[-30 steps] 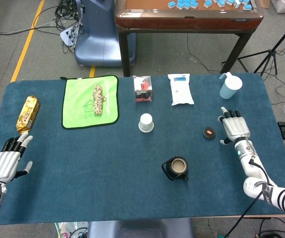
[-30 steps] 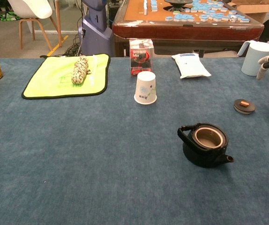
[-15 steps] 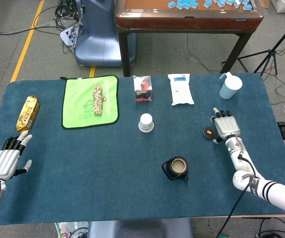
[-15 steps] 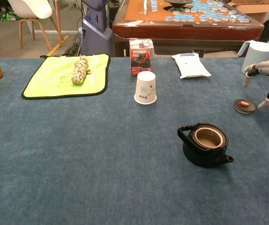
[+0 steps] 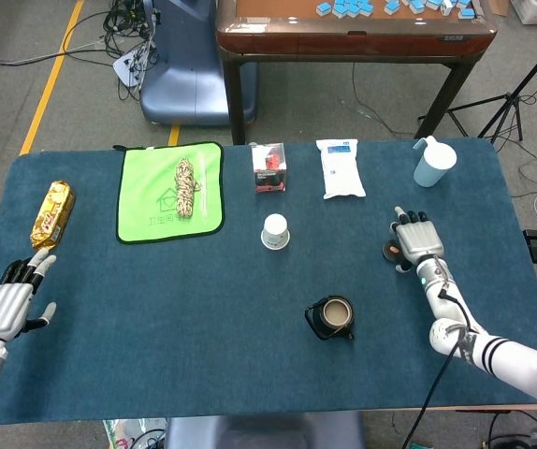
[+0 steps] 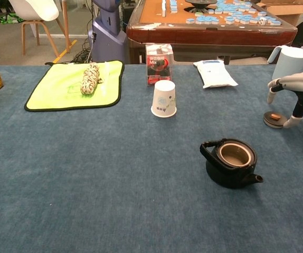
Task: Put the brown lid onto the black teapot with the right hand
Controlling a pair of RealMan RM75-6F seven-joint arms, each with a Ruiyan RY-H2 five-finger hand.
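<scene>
The black teapot (image 5: 330, 318) (image 6: 232, 163) stands lidless near the table's middle front, its spout toward the front right. The small brown lid (image 5: 392, 251) (image 6: 273, 119) with an orange knob lies flat to the teapot's right rear. My right hand (image 5: 416, 239) (image 6: 295, 90) hovers over the lid with fingers spread and pointing down around it, thumb beside the lid; it holds nothing. My left hand (image 5: 8, 299) hovers open at the table's left front edge, far from both; it shows only in the head view.
A white paper cup (image 5: 275, 231) (image 6: 164, 98) stands behind the teapot. Further back are a red-black box (image 5: 269, 168), a white pouch (image 5: 341, 167), and a pale blue jug (image 5: 434, 162) (image 6: 289, 64). A green mat (image 5: 170, 191) with a rope bundle and a gold packet (image 5: 52, 213) lie left.
My right hand has moved left toward the lid, from beside it to directly over it, fingers lowering around it. The left hand has barely shifted.
</scene>
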